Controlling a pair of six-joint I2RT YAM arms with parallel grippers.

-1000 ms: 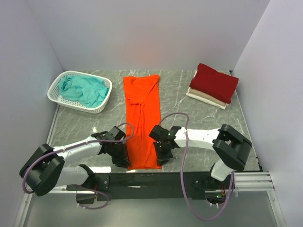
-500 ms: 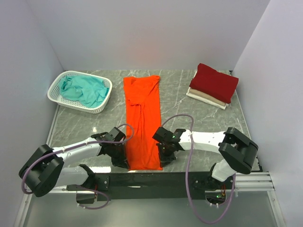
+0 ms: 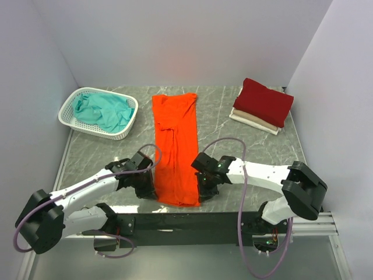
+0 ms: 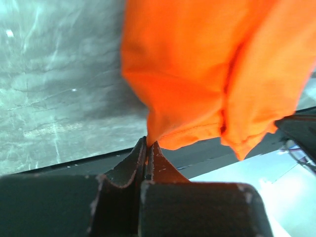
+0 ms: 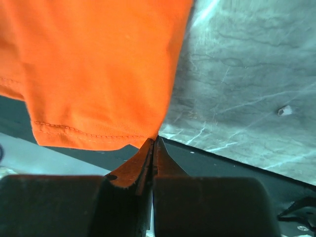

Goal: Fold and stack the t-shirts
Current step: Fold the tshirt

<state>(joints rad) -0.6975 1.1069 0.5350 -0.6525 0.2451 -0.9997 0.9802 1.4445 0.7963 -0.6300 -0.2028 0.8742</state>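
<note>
**Grippers pinch both near corners of the orange shirt**

Basket (image 3: 69,119), white plastic lattice, sits at the far left of the grey marble table (image 3: 93,154), and the teal t-shirt (image 3: 106,111) lies crumpled inside it.

Nearer the front edge, the left gripper (image 3: 154,190) is clenched on the near left corner of the orange t-shirt (image 3: 175,140). In the left wrist view its jaws meet with a fold of the orange cloth (image 4: 197,64) caught at the very tips (image 4: 146,144), and the fabric bunches up from there.

The orange t-shirt lies in the middle of the table as a long narrow strip. It runs from the far side towards the arms, with its collar end away from them and its hem at the near edge.

The right gripper (image 3: 201,188) is clamped on the near right corner of the hem. In the right wrist view the jaws press together on the stitched edge (image 5: 153,142), and the orange cloth (image 5: 98,64) hangs slack to the left.

At the far right, well apart from the rest, the dark red t-shirt (image 3: 263,102) lies folded on top of the folded cream-white t-shirt (image 3: 249,120).
</note>
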